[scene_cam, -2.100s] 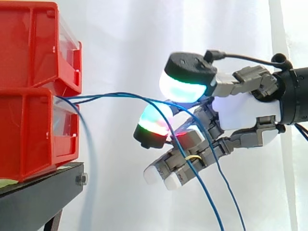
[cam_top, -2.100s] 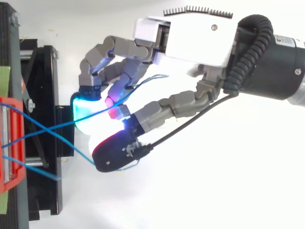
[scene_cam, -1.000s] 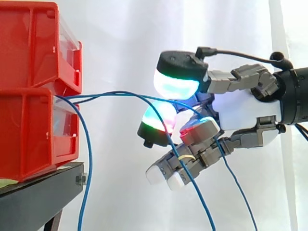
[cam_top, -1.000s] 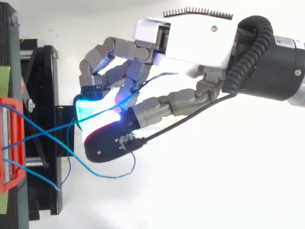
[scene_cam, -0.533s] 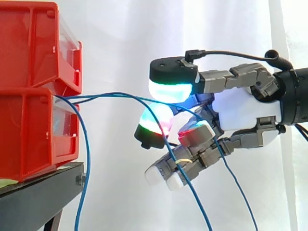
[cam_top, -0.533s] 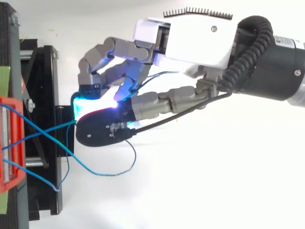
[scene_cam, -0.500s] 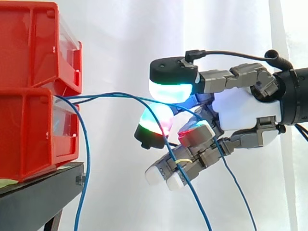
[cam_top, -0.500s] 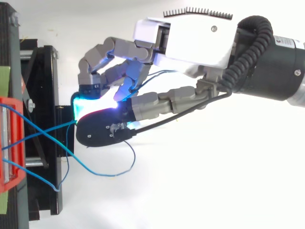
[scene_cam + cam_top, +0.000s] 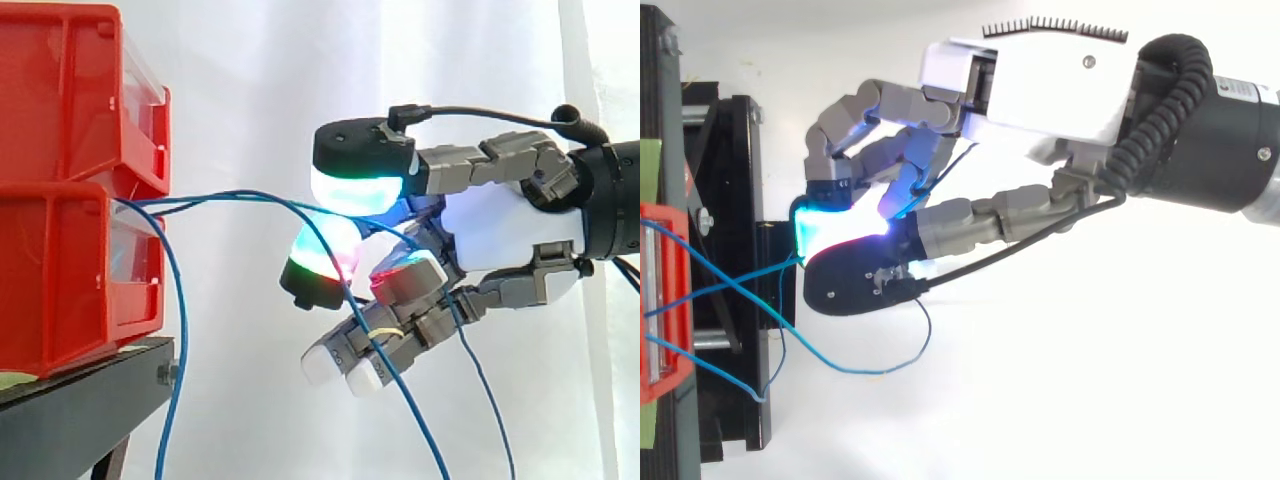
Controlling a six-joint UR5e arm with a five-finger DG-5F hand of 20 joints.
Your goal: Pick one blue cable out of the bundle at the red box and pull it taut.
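Several thin blue cables [image 9: 250, 194] leave the front of the lower red bin [image 9: 60, 280] and run right to my hand [image 9: 510, 230]. My hand hangs in the air to the right of the bins with its fingers curled. The thumb pad [image 9: 362, 180] lies over a glowing finger pad [image 9: 320, 260], and one blue cable [image 9: 750, 273] passes in between them. That cable then drops away under the hand. A second cable crosses in front of the pads and falls toward the floor. A third cable [image 9: 182, 330] hangs slack beside the bin.
Two red bins are stacked, the upper one [image 9: 60, 100] on the lower, on a black stand [image 9: 80, 400] at the left. A slack blue loop [image 9: 870, 370] sags below the hand. A white curtain lies behind, with open air around the hand.
The thumb has swung over toward the bins and come down on the finger pad. One cable has slipped free and now hangs beside the bin. The arm has held its place.
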